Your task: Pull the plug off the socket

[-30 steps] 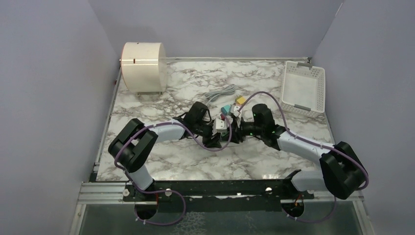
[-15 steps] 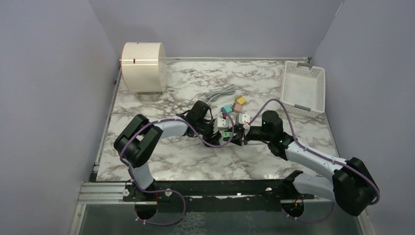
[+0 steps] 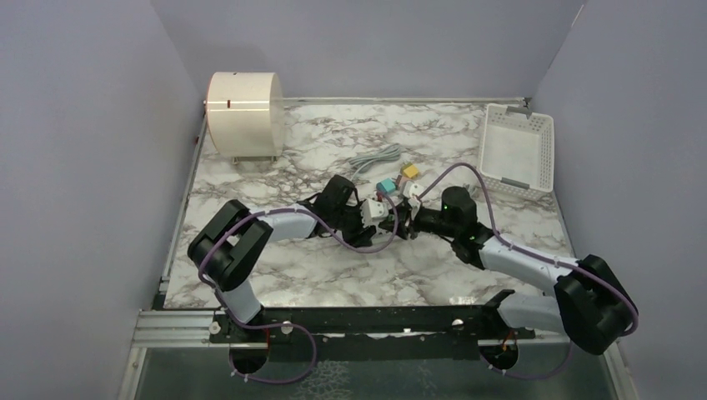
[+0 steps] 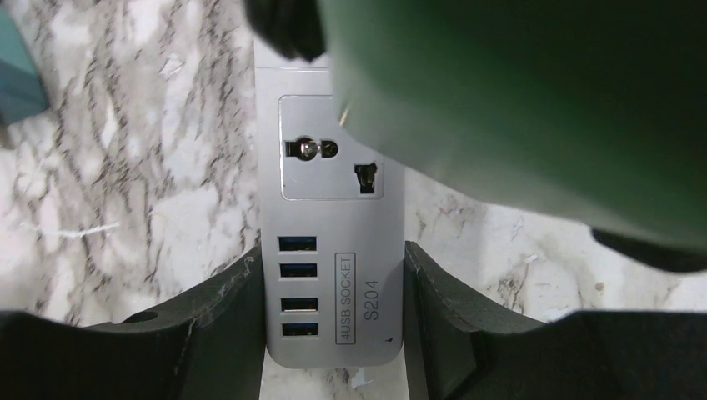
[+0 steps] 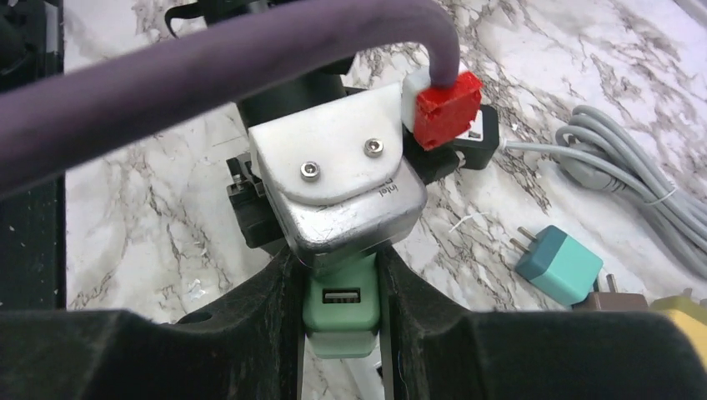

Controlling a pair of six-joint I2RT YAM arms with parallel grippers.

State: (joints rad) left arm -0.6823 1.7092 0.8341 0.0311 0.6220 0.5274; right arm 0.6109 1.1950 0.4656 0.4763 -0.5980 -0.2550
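Plug is clenched in my right hand, while my left hand clamps the socket by its sides. I can't tell if the pins are free yet.

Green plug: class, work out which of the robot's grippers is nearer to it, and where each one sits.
Right. The right gripper is shut on the green plug, one finger on each side. The left gripper is next to it, clamped across the power strip's USB end.

Grey socket strip: I read boxed "4USB SOCKET" with "S204" beside it; tiny print on the silver camera housing looks like "intel".
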